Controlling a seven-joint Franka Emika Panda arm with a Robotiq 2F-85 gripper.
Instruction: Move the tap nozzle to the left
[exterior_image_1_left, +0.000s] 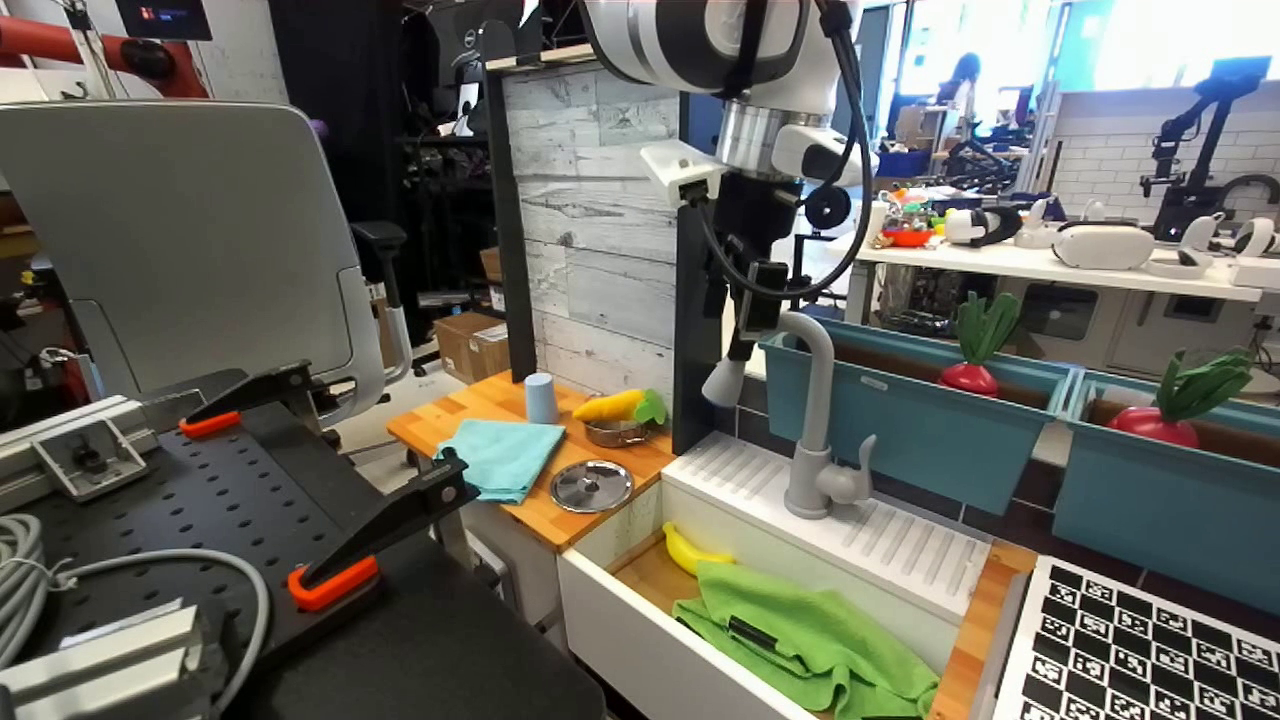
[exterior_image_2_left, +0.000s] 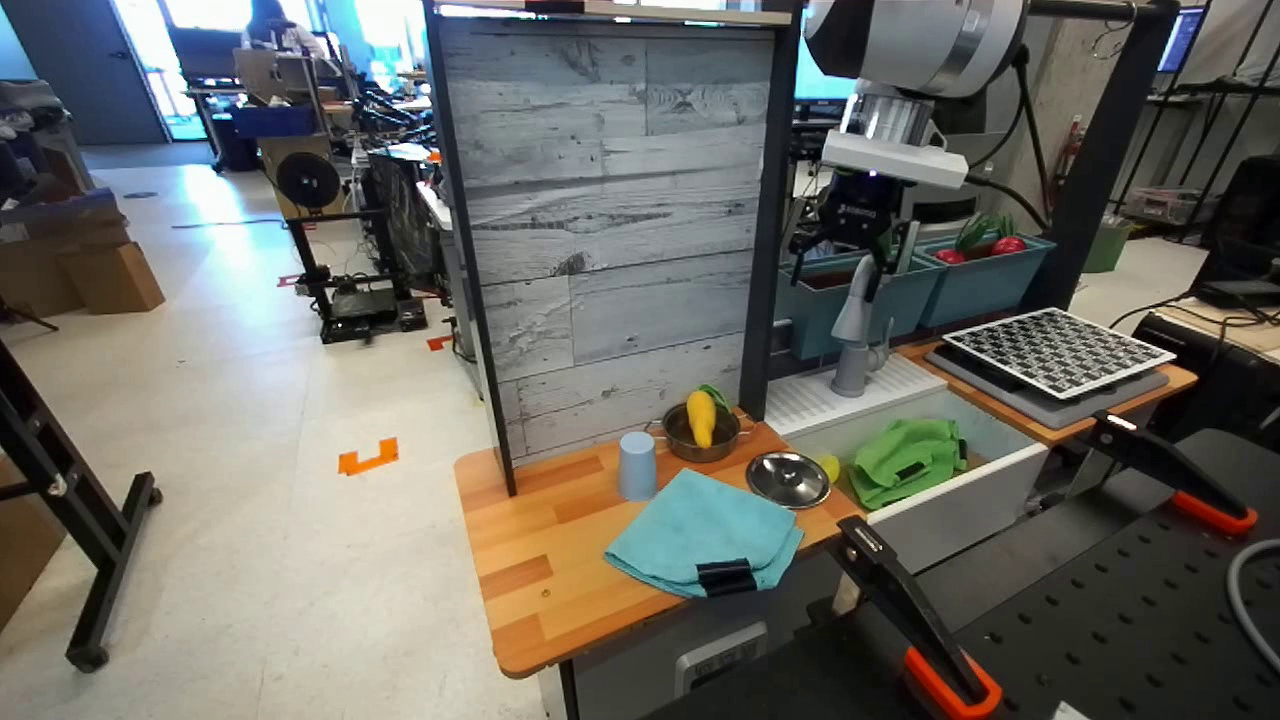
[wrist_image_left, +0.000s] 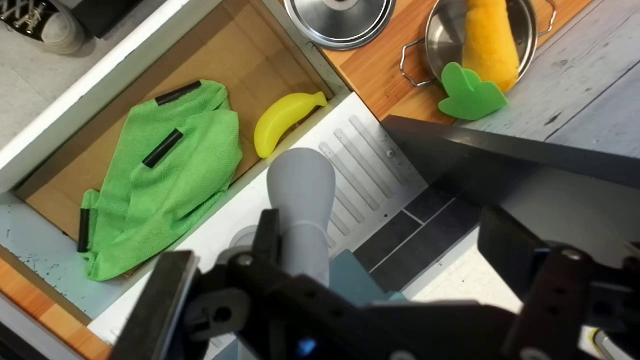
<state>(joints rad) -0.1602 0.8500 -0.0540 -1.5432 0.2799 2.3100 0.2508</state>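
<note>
The grey tap nozzle (exterior_image_1_left: 819, 385) is a curved gooseneck spout on a base on the white ribbed sink ledge. It also shows in the other exterior view's counterpart (exterior_image_2_left: 853, 320) and in the wrist view (wrist_image_left: 302, 200), where its flared end points towards the sink. My gripper (wrist_image_left: 385, 235) is open, with its fingers wide apart. The spout lies between the fingers, close beside the left one in the wrist view; I cannot tell if they touch. In both exterior views my gripper (exterior_image_1_left: 742, 315) (exterior_image_2_left: 842, 262) is at the spout's upper part. The spout's top bend is partly hidden by the gripper.
The white sink (exterior_image_1_left: 640, 640) holds a green cloth (wrist_image_left: 185, 165) and a yellow banana (wrist_image_left: 285, 120). Teal planters (exterior_image_1_left: 900, 420) stand behind the tap. A dark upright panel edge (wrist_image_left: 500, 145) is near the gripper. A pot (exterior_image_2_left: 690, 440), lid (exterior_image_2_left: 788, 480) and blue cup (exterior_image_2_left: 637, 466) sit on the wooden counter.
</note>
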